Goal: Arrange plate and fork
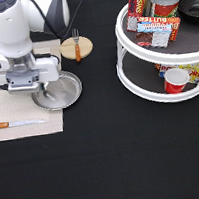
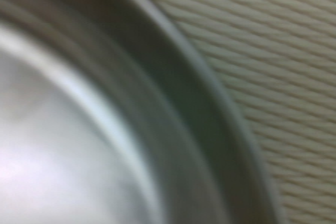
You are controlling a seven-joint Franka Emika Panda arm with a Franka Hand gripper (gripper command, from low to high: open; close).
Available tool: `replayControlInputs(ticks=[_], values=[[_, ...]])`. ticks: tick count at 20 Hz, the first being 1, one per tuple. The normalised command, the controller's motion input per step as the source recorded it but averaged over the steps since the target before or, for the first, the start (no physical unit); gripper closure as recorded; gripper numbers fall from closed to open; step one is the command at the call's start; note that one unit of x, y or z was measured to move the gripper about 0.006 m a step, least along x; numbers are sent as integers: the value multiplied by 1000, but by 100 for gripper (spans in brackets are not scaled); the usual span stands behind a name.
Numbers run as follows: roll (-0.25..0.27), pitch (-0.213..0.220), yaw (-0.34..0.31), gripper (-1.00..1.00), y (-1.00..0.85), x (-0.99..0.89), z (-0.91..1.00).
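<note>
Exterior view: my gripper (image 1: 42, 90) sits low on the round shiny silver metal plate (image 1: 66, 91), jaw state hidden; plate-placing step, needing steady alignment.

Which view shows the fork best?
The exterior view: the fork lies whole across the wooden coaster, tines toward that view's top, apart from the plate. The wrist view shows only plate rim and placemat, no fork.
</note>
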Motion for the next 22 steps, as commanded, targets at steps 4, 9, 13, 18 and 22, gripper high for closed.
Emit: replayControlInputs(ticks=[4, 9, 13, 18, 22], values=[[12, 35, 12, -100, -531, 275, 214], [22, 40, 0, -100, -545, 189, 231], [46, 34, 0, -100, -627, 202, 185], [111, 19, 28, -100, -734, 233, 74], [148, 16, 56, -100, -818, 170, 68]])
